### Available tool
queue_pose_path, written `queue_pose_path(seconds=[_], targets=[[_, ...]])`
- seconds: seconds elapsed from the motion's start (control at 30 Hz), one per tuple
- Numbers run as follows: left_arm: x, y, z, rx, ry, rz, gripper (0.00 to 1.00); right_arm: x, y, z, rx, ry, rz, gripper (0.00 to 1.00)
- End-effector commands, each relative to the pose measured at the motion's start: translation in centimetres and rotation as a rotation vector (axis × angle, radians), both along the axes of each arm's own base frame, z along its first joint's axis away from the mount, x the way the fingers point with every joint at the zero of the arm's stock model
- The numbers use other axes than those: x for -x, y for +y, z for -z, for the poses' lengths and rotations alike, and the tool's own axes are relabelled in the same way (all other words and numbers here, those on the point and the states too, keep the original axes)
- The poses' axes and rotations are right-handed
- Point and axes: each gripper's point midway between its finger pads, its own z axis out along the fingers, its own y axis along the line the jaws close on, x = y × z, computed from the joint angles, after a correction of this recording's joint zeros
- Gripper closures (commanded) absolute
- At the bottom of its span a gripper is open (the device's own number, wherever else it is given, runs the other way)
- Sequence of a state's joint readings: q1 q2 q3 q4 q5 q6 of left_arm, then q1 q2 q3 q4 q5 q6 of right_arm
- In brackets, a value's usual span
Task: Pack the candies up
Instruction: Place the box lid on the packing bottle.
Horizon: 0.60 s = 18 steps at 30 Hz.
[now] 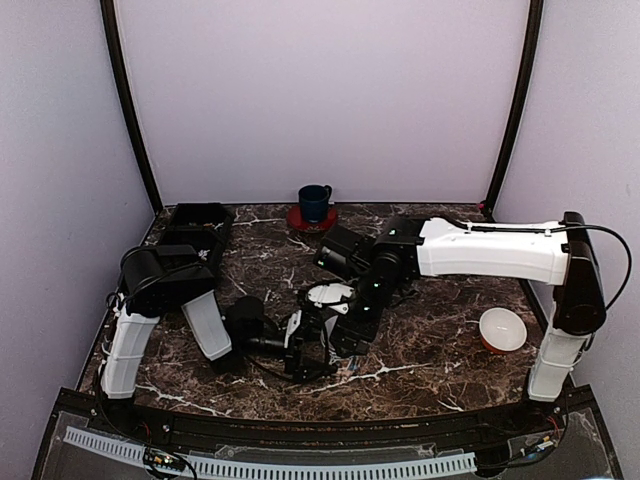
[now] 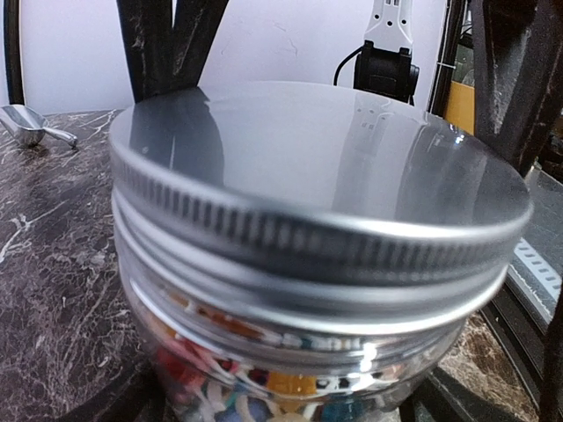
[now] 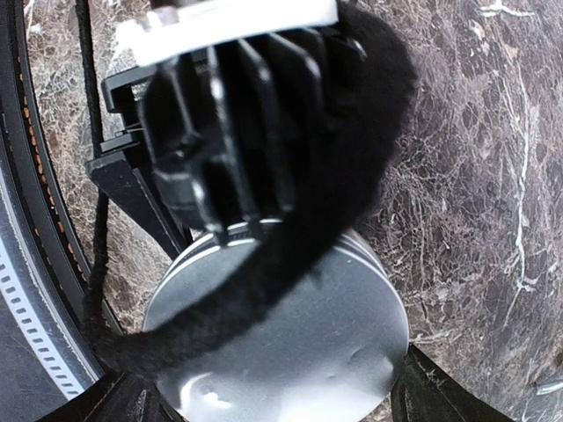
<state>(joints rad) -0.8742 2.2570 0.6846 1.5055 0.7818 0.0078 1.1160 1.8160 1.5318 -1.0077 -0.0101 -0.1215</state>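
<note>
The clear jar [image 2: 176, 338] fills the left wrist view, with multicoloured candies [image 2: 295, 385] showing through its wall. A silver screw lid [image 2: 308, 158] sits on its mouth, a little tilted. My left gripper [image 1: 303, 348] is shut on the jar's body; its dark fingers [image 2: 552, 352] show at the frame's lower edges. My right gripper [image 3: 277, 396] reaches down from above and is shut on the lid [image 3: 299, 343], one finger [image 3: 431, 391] on each side. In the top view the lid [image 1: 330, 296] lies mid-table between both grippers, with my right gripper [image 1: 347, 315] over it.
A blue mug [image 1: 314, 202] on a red coaster stands at the back centre. A black tray [image 1: 195, 230] is at the back left. A white bowl [image 1: 502, 330] sits at the right. A metal scoop [image 2: 31, 126] lies on the marble beyond the jar.
</note>
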Motion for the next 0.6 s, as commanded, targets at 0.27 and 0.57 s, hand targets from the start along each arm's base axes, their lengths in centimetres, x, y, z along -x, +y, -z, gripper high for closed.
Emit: queue_pose_path(seconds=[0.27,0.57], targets=[[0.5,0.0,1.0,-0.031,0.022,0.026,0.1,0.6,0.1,0.8,0.008,0.009,-0.019,0.16],[0.4,-0.1,1.0,-0.034,0.022,0.024,0.12,0.2,-0.4,-0.1,0.006,-0.02,0.01,0.17]])
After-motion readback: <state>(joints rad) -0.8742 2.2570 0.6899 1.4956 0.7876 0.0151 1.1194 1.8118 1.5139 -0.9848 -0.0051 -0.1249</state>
